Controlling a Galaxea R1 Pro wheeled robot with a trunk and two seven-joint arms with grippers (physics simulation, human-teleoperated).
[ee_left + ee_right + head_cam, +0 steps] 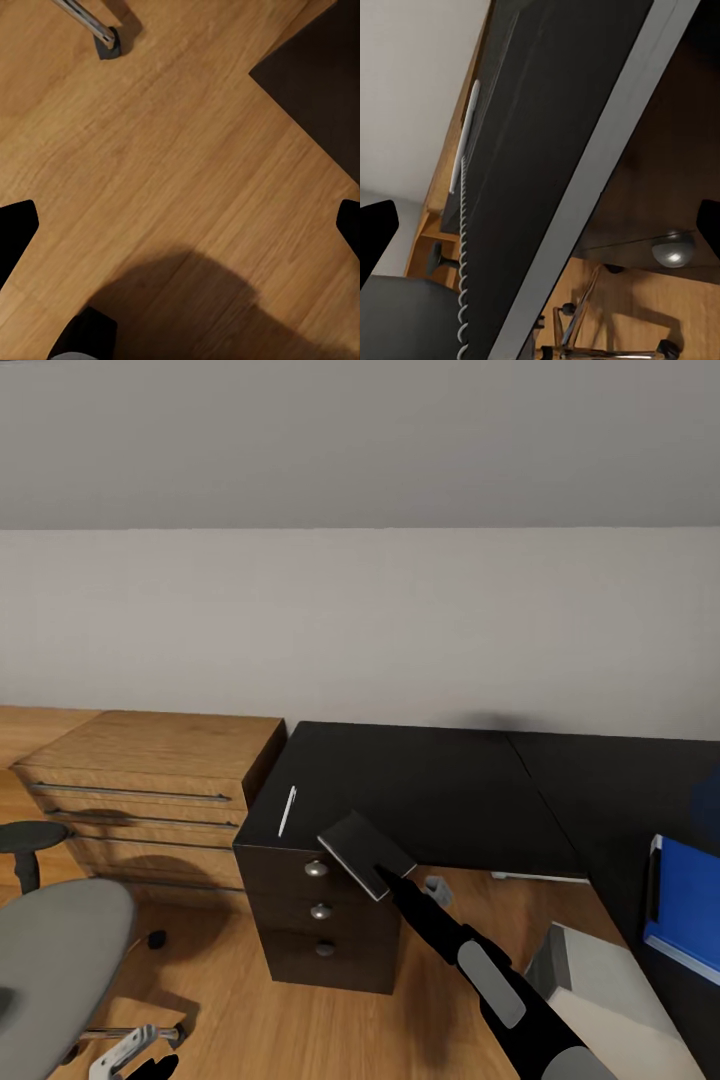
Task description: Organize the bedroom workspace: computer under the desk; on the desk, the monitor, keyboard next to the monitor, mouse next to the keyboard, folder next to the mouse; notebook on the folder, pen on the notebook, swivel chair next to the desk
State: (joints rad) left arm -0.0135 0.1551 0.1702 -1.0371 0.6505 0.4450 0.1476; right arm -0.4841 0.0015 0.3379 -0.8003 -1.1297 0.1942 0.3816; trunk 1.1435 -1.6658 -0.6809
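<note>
notebook [365, 851], thin and near-black, sits clamped in my right gripper [388, 880] over the black desk [430, 790] corner; next i carry it onto the bright blue folder [688, 905].

Plain grey sloped wall [360, 610], light wood floor [220, 1010], wooden dresser [150, 790] with long bar handles

the right arm reaches forward and up from the lower right of the head view, its right gripper [383, 877] closed on the notebook [364, 852]. the left gripper [180, 225] points straight down, fingers spread apart.
</note>
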